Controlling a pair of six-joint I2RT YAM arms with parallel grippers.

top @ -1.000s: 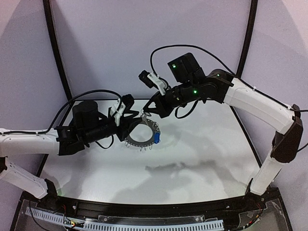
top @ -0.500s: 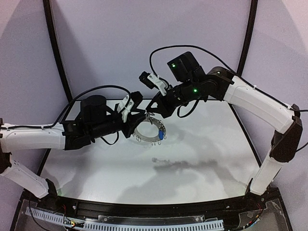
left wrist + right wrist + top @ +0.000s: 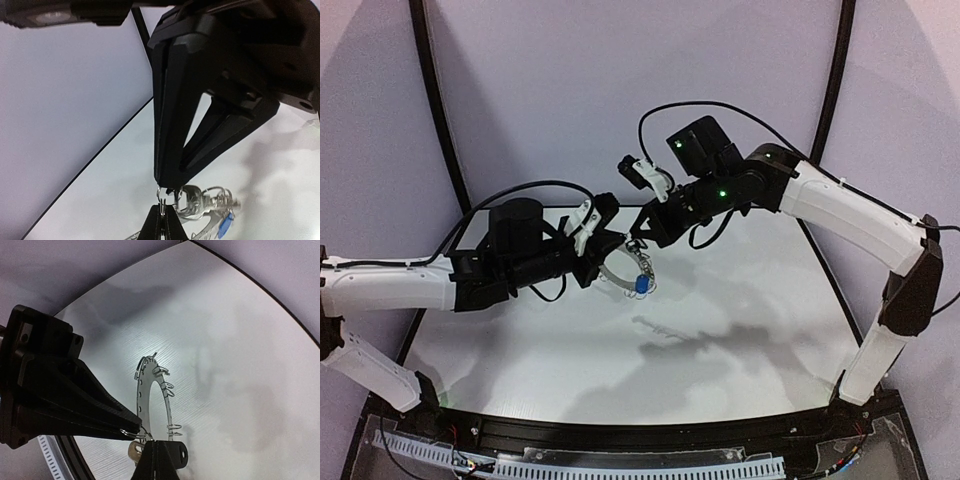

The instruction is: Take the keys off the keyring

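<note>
The keyring hangs tilted above the white table between my two grippers. My left gripper is shut on a small wire loop at the ring's rim, its own tips pinching the loop from below. My right gripper is shut on the same spot of the rim, tip to tip with the left gripper. The ring disc stands nearly edge-on, fringed with wire loops. The blue-headed key dangles at the ring's low side. The black-headed key hangs just behind my right fingertips.
The white table stretches to the right and front under the arms' shadows. Black curved frame posts rise at the back left and back right. A black rail runs along the near edge.
My left gripper has closed onto the wire loop. Both grippers shifted slightly right, and the ring turned more edge-on with the blue key swung below.
</note>
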